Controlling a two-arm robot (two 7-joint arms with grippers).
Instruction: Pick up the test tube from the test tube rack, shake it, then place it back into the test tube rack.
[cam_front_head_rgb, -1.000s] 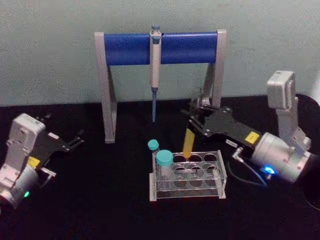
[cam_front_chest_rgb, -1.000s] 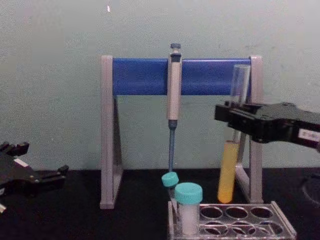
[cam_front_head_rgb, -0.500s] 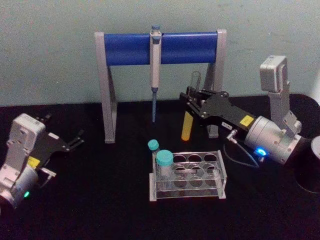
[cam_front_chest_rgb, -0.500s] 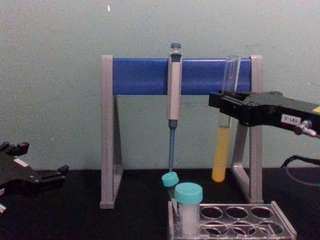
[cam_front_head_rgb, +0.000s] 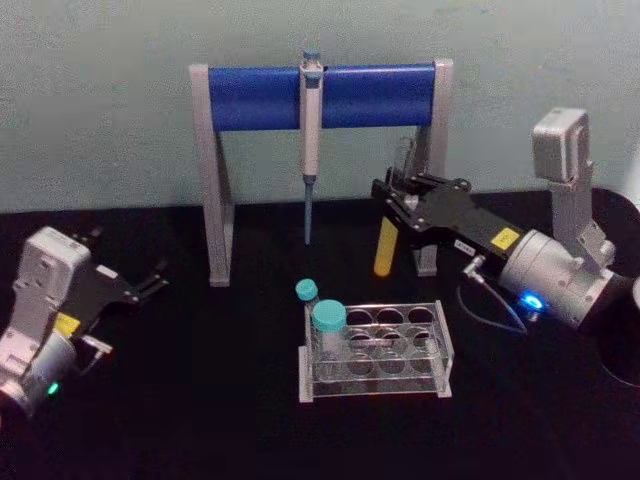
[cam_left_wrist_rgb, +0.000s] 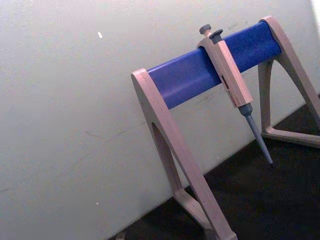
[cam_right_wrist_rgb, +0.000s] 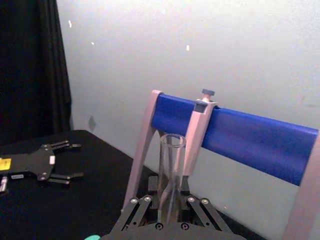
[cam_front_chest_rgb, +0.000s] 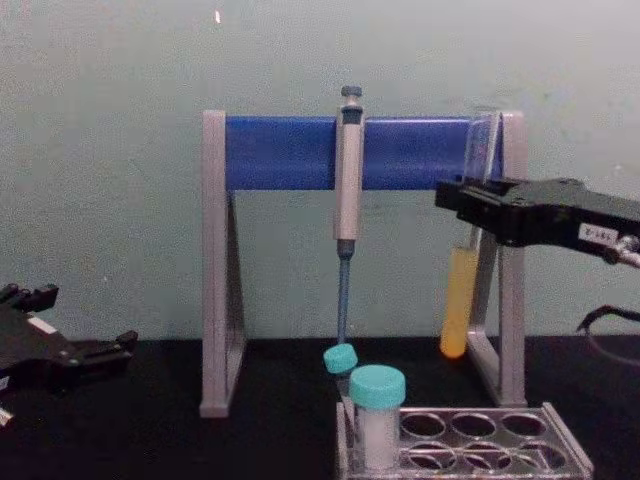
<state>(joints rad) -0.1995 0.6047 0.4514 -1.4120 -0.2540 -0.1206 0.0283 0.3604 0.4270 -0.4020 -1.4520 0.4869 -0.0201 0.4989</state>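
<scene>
Test tube (cam_front_head_rgb: 385, 250) out of the test tube rack (cam_front_head_rgb: 375, 378), up in the air behind it and toward the robot's right, in front of the right leg of the pipette stand (cam_front_head_rgb: 260, 98). Clamped about halfway up its length between the fingers of the right gripper (cam_front_head_rgb: 392, 195), pressed in narrow against the glass from both sides. In the chest view, tube (cam_front_chest_rgb: 458, 300) tilted slightly, open rim leaning to the robot's right and poking up above the gripper (cam_front_chest_rgb: 462, 205), yellow-filled round end hanging below the fingers, clear of the black table. In the right wrist view, clear upper part of the tube (cam_right_wrist_rgb: 171, 170) rising straight out from between the two fingers (cam_right_wrist_rgb: 142, 205).

Rack (cam_front_chest_rgb: 575, 455) low at the table's middle, two teal-capped vials (cam_front_head_rgb: 329, 318) at its left end, other holes vacant. Pipette (cam_front_head_rgb: 311, 110) hung on the stand's blue bar, just left of the tube.

Left gripper (cam_front_head_rgb: 150, 283) parked low at the table's left, well apart from the rack, fingers spread and holding nothing.
</scene>
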